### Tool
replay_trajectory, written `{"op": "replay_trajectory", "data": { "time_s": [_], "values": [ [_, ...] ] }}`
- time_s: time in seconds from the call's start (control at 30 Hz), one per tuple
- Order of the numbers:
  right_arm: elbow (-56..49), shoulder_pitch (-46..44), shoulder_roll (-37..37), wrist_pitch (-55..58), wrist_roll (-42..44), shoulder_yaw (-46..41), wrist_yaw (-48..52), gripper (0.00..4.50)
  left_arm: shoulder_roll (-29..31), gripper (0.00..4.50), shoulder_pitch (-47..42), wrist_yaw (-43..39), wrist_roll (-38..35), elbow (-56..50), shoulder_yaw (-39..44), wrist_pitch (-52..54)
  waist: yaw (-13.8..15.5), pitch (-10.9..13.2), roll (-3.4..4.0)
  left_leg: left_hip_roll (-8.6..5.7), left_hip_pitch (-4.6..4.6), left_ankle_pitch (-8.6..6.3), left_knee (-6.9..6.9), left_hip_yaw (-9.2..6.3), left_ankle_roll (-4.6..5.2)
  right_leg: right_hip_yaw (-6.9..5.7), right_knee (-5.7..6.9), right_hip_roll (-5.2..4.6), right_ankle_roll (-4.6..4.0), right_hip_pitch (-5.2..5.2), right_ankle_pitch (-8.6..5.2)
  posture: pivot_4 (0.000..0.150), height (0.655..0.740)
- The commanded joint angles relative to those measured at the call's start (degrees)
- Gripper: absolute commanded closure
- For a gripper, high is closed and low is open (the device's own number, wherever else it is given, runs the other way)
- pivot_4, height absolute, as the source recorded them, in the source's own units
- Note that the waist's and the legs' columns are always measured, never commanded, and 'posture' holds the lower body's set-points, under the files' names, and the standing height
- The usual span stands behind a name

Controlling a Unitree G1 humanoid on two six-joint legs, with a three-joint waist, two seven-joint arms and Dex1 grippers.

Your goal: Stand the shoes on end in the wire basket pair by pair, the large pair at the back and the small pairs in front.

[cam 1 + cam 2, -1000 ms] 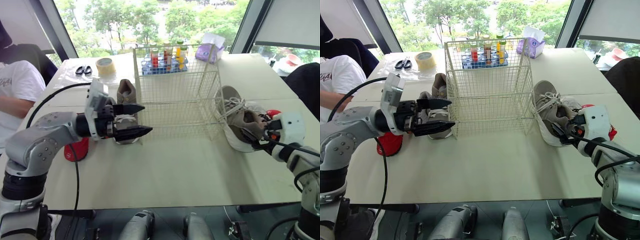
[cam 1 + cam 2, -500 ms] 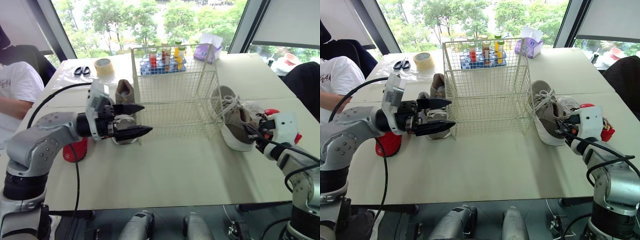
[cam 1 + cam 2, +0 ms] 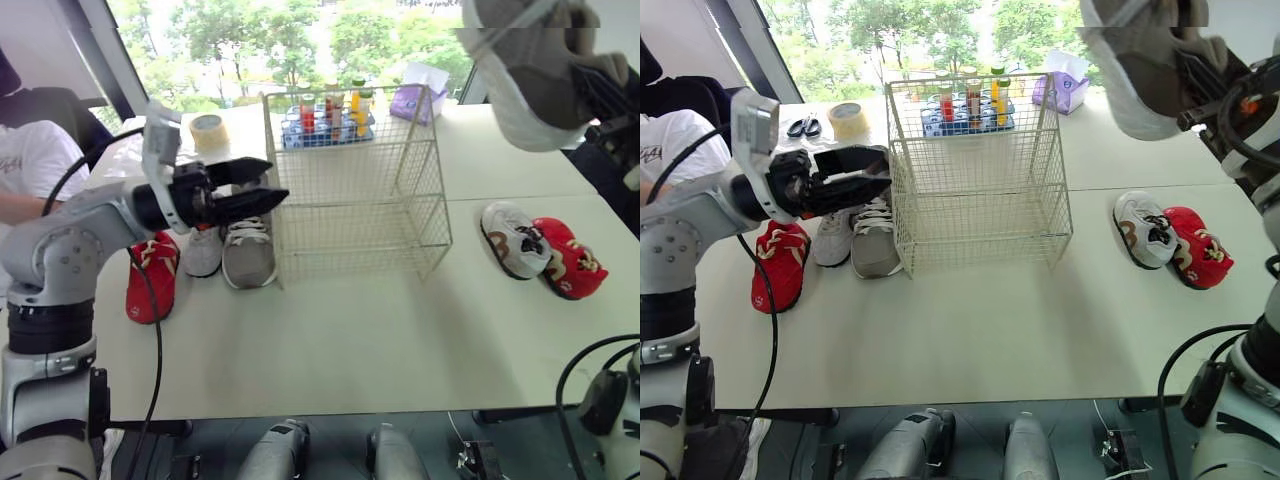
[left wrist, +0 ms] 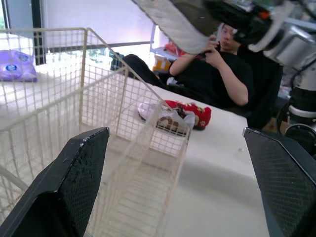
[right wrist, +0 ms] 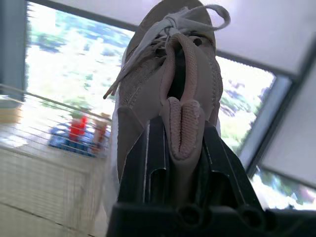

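High above the table's right side hangs a large tan shoe (image 3: 530, 65), toe up, with my right gripper (image 5: 180, 148) shut on its heel. The wire basket (image 3: 350, 190) stands mid-table with nothing inside. To its left hovers my left gripper (image 3: 272, 181), open and holding nothing, fingertips near the basket's front left corner. Beneath it lie the other large tan shoe (image 3: 249, 250), a small white shoe (image 3: 203, 250) and a small red shoe (image 3: 150, 276). A small white shoe (image 3: 510, 237) and a small red shoe (image 3: 566, 258) lie right of the basket.
Behind the basket stands a blue rack of bottles (image 3: 327, 117), with a purple tissue pack (image 3: 418, 97) to its right. A tape roll (image 3: 208, 128) and scissors (image 3: 800, 127) lie at the far left. People sit at both sides of the table.
My right gripper has shut on the large tan shoe and lifted it from the table to high above, uncovering the two small shoes. My left arm rose slightly.
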Motion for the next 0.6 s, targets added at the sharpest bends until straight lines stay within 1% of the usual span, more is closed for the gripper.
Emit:
{"op": "replay_trajectory", "data": {
  "time_s": [0.03,0.17,0.33,0.4,0.47,0.6],
  "values": [
    [-2.6,0.3,-4.9,-7.0,3.3,3.7,11.2,4.36,1.3,0.00,-4.1,-2.0,0.0,4.2,2.1,0.1,-0.7,0.0,-0.05,0.02,0.01,0.00,-0.01,0.00,0.01,0.00,-0.01,0.02,0.00,0.01,0.00,0.150,0.7400],
    [0.3,-1.0,-7.6,-18.9,-0.5,10.0,19.0,4.36,3.8,0.00,-9.0,-4.3,2.3,13.6,2.4,0.4,-1.3,0.0,-0.06,0.01,0.01,0.00,0.06,0.01,0.01,-0.02,0.04,0.01,0.02,0.00,0.00,0.150,0.7400],
    [3.7,-3.2,-6.8,-30.0,-5.0,16.2,22.7,4.36,5.6,0.00,-12.4,-6.8,4.0,20.4,2.9,1.0,-1.2,0.0,-0.07,0.01,0.00,0.03,0.05,0.02,-0.05,-0.01,0.10,0.00,0.03,-0.07,0.01,0.150,0.7400],
    [4.9,-3.4,-6.4,-33.7,-6.4,18.2,24.4,4.36,5.4,0.00,-13.0,-7.1,3.5,20.6,3.3,2.0,-1.1,0.1,-0.13,0.01,-0.01,0.15,0.05,0.02,-0.26,-0.01,0.09,0.00,0.02,-0.08,0.01,0.150,0.7400],
    [5.8,-3.9,-6.0,-36.0,-7.0,19.6,25.3,4.36,5.0,0.00,-13.2,-7.5,2.8,20.1,3.4,3.5,-1.1,0.1,-0.20,0.01,-0.01,0.17,0.06,0.00,-0.29,-0.01,0.09,0.00,0.02,-0.07,0.01,0.150,0.7400],
    [7.1,-5.6,-5.3,-39.5,-8.1,21.9,26.8,4.36,3.3,0.00,-13.1,-7.6,3.6,19.1,2.4,4.2,-1.0,0.1,-0.20,0.00,-0.02,0.19,0.07,0.00,-0.32,0.00,0.10,-0.01,0.02,-0.09,0.01,0.150,0.7400]
  ]
}}
